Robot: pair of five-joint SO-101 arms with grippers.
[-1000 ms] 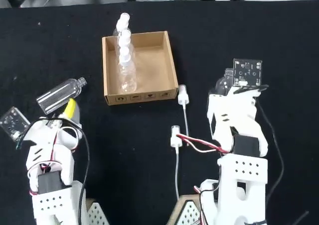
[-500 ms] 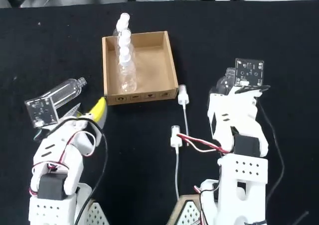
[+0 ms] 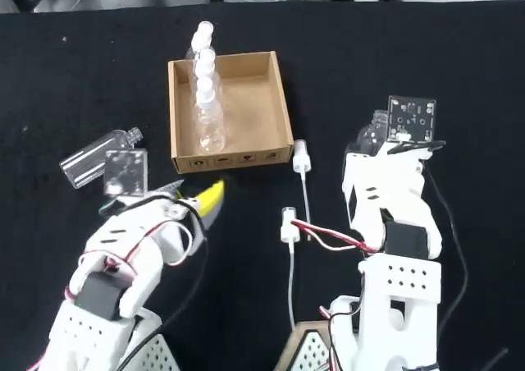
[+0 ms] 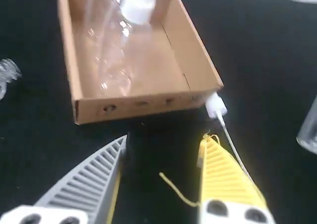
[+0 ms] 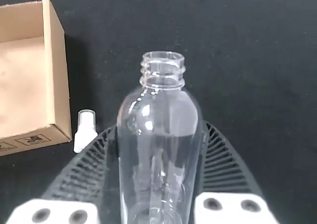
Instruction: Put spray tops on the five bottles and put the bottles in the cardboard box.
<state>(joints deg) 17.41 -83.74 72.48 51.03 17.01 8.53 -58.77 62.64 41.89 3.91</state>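
Observation:
The cardboard box (image 3: 246, 100) holds a row of clear bottles with white spray tops (image 3: 205, 84) along one side wall; they also appear in the left wrist view (image 4: 124, 40). An uncapped bottle (image 3: 94, 156) lies on the table left of the box. My left gripper (image 3: 197, 197) (image 4: 166, 140) hangs open and empty in front of the box's near wall. My right gripper (image 3: 369, 145) (image 5: 161, 130) is shut on an upright uncapped bottle (image 5: 161, 80), right of the box. Two loose spray tops (image 3: 301, 158) (image 3: 289, 225) lie between the arms.
Black table surface all around. A red and white cable (image 3: 328, 240) runs from the right arm toward the nearer spray top. The spray tops' thin dip tubes (image 3: 291, 281) stretch toward the table's front edge.
My left arm has swung rightward from beside the lying bottle to the front of the box. That bottle has stayed put. The right arm and its bottle have barely moved.

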